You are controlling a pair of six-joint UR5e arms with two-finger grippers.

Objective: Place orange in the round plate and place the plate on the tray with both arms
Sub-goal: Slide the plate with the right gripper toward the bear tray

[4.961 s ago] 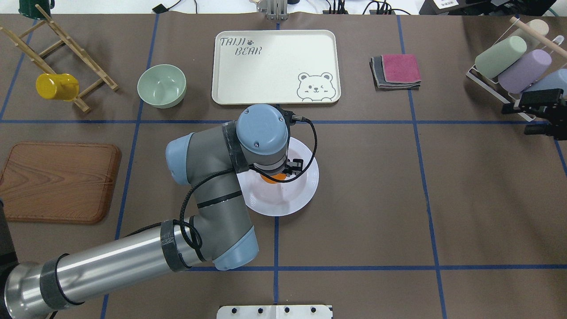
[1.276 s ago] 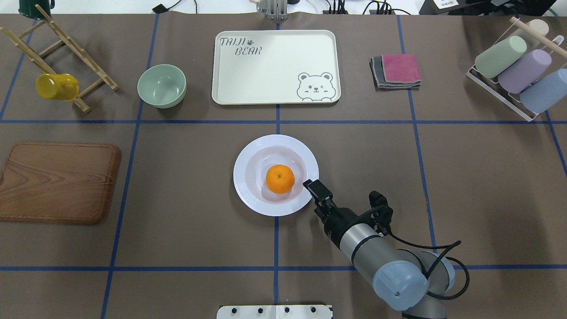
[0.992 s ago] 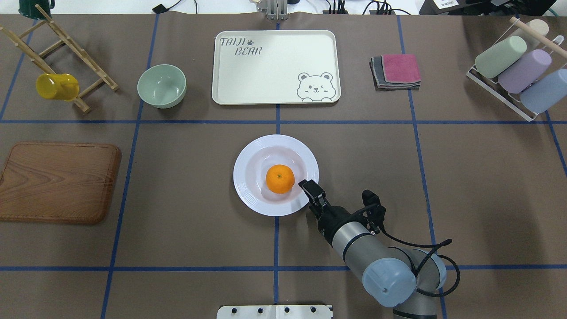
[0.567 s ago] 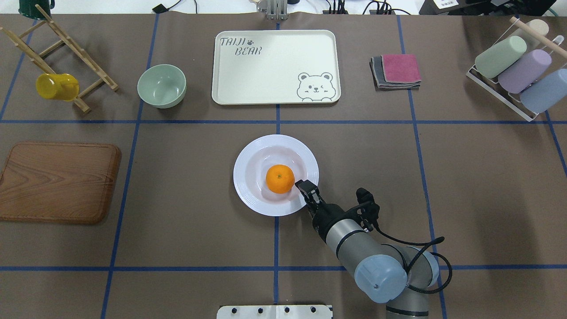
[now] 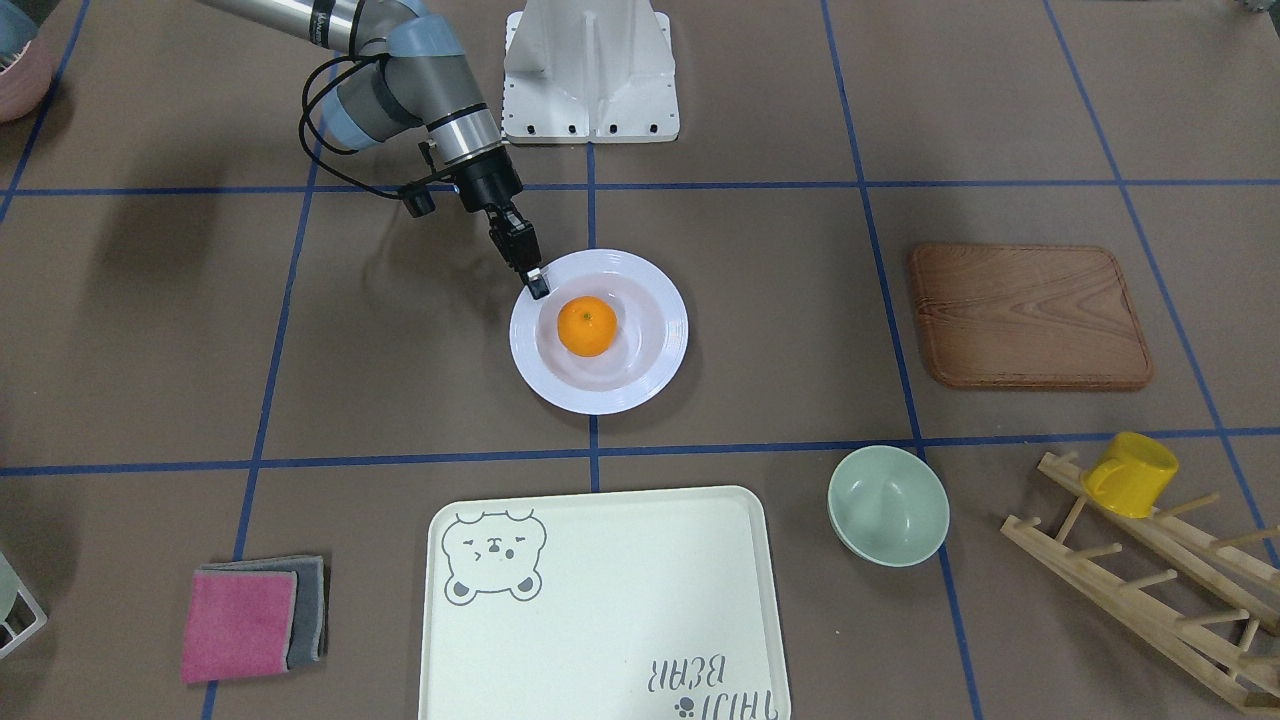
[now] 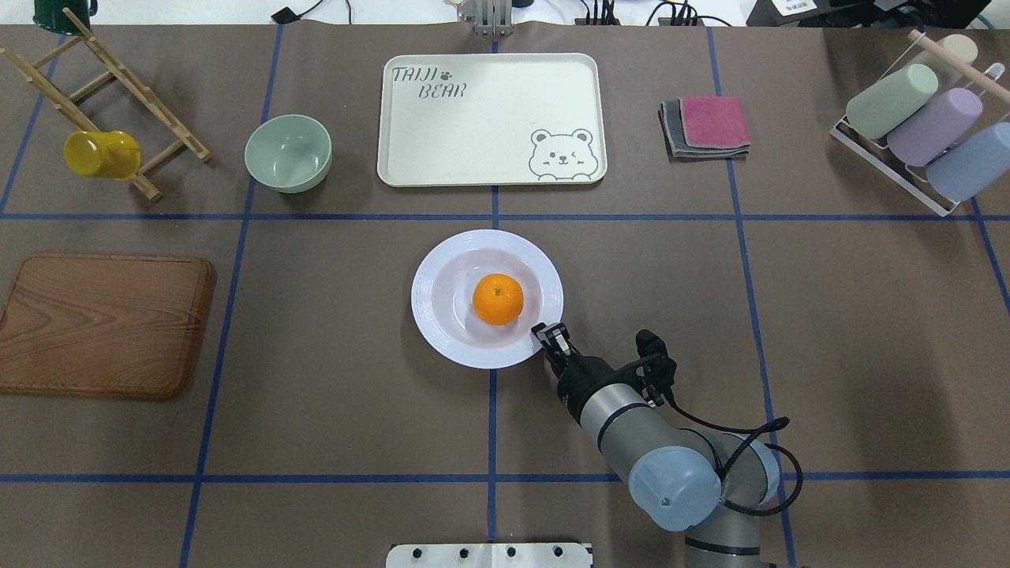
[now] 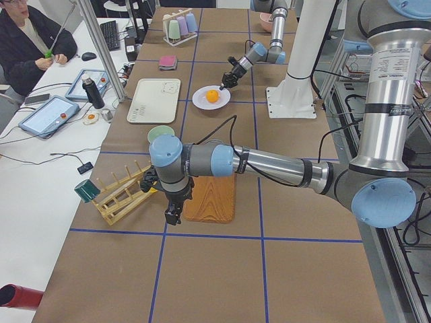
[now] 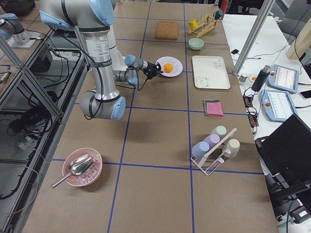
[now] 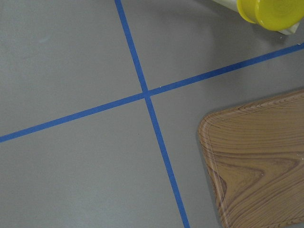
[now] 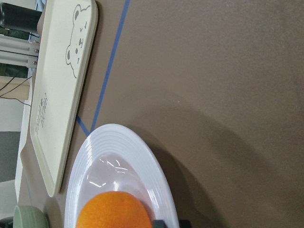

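The orange (image 6: 498,299) lies in the sunken centre of the white round plate (image 6: 442,315), mid-table. My right gripper (image 6: 550,335) is at the plate's near-right rim, shut on the rim. The front-facing view shows that gripper (image 5: 536,284) touching the plate (image 5: 660,370) beside the orange (image 5: 587,326). In the right wrist view the plate (image 10: 118,142) looks tipped, with a shadow beneath it. The cream bear tray (image 6: 489,118) lies beyond the plate, bare. My left gripper (image 7: 172,217) hangs over the table by the wooden board; I cannot tell whether it is open or shut.
A pale green bowl (image 6: 288,152) sits left of the tray and folded cloths (image 6: 705,126) right of it. The wooden board (image 6: 102,323) lies at the left, and a yellow cup (image 6: 101,154) hangs on a wooden rack. A cup rack (image 6: 915,118) stands far right.
The left arm, over the plate five seconds ago, has left the overhead view. The right gripper has closed in on the plate's rim. Plate and orange have shifted slightly toward the tray.
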